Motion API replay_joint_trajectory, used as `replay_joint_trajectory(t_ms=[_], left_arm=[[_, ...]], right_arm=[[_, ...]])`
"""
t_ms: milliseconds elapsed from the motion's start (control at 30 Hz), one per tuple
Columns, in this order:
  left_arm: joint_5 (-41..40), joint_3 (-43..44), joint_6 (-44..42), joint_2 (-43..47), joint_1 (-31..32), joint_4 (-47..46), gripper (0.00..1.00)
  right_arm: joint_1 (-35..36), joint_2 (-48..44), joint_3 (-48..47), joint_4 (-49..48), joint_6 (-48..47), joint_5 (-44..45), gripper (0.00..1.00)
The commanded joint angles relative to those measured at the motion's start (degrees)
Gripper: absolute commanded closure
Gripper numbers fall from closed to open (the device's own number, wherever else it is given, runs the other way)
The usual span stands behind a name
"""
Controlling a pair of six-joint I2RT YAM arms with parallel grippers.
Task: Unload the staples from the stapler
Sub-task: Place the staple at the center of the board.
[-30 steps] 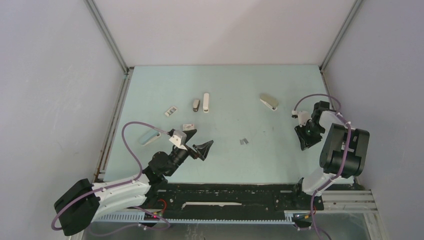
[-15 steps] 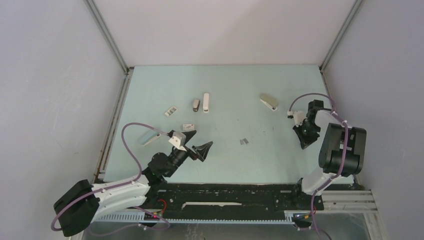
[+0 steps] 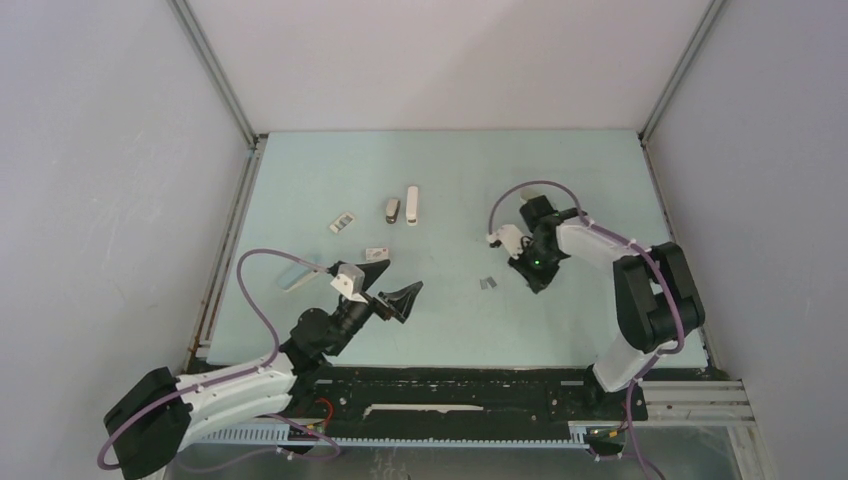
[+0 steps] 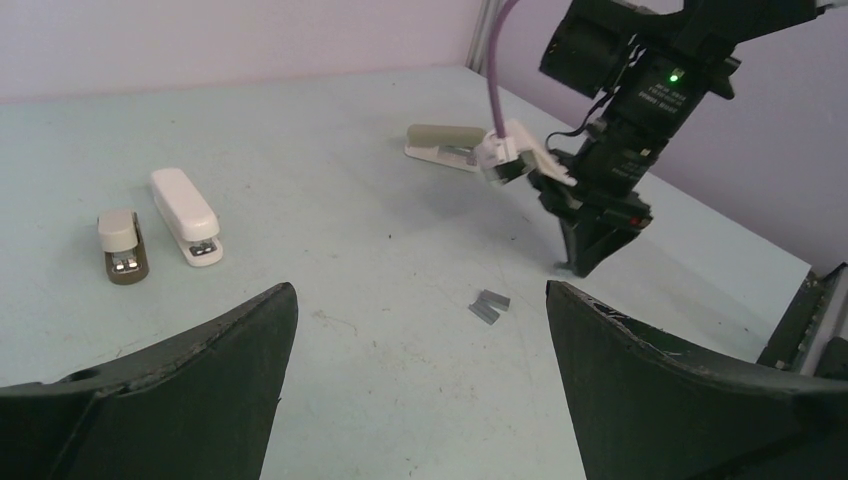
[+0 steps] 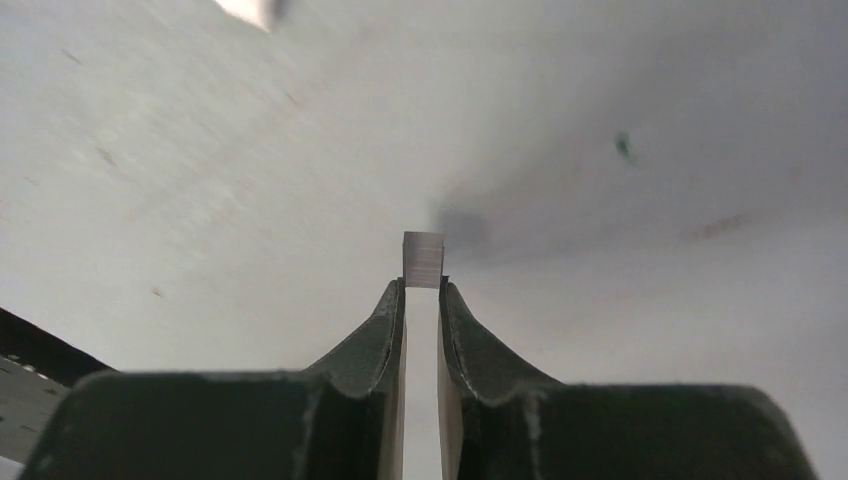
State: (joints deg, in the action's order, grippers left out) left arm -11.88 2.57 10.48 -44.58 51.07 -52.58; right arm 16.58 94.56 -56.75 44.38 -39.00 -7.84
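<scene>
Even diffuse light, soft shadow behind the staples (image 5: pixel 424 259), right wrist background motion-blurred

A slim white stapler (image 3: pixel 412 205) lay beside a stubby white-and-brown stapler (image 3: pixel 392 209); leftward sat a printed box (image 3: pixel 342 222), a second box (image 3: pixel 375 252) and a light blue stapler (image 3: pixel 294 279).

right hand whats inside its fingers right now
A short grey strip of staples is pinched at the tips of the right hand. How far it reaches down inside the grip cannot be seen.

Four staplers (image 4: pixel 440 135), two boxes (image 3: pixel 343 222), three strips (image 4: pixel 484 313)
</scene>
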Motion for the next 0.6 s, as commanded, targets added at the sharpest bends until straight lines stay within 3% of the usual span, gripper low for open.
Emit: replay_joint_trajectory(t_ms=[0,167,333,433,567], left_arm=[[-1.46,-1.65,1.73,2.37,-0.22,-0.16,0.0],[-2.06,-2.22,3.87,6.09,-0.24,3.42,0.0],[-2.4,-1.97,7.47,10.52,-0.23,9.67,0.0],[-3.04,-1.19,10.73,13.1,-0.24,14.6,0.0],[-3.85,0.16,15.73,16.76,-0.29,21.84,0.0]], right_arm=[[5.95,3.59,-5.06,1.22,4.12,-2.27,0.82],[8.92,5.64,-7.77,0.54,6.31,-4.12,0.76],[10.6,5.06,-8.63,-0.29,7.54,-5.64,0.54],[10.69,1.48,-8.9,-0.02,8.12,-6.7,0.43],[8.72,-6.77,-8.83,1.76,7.49,-12.18,0.36]])
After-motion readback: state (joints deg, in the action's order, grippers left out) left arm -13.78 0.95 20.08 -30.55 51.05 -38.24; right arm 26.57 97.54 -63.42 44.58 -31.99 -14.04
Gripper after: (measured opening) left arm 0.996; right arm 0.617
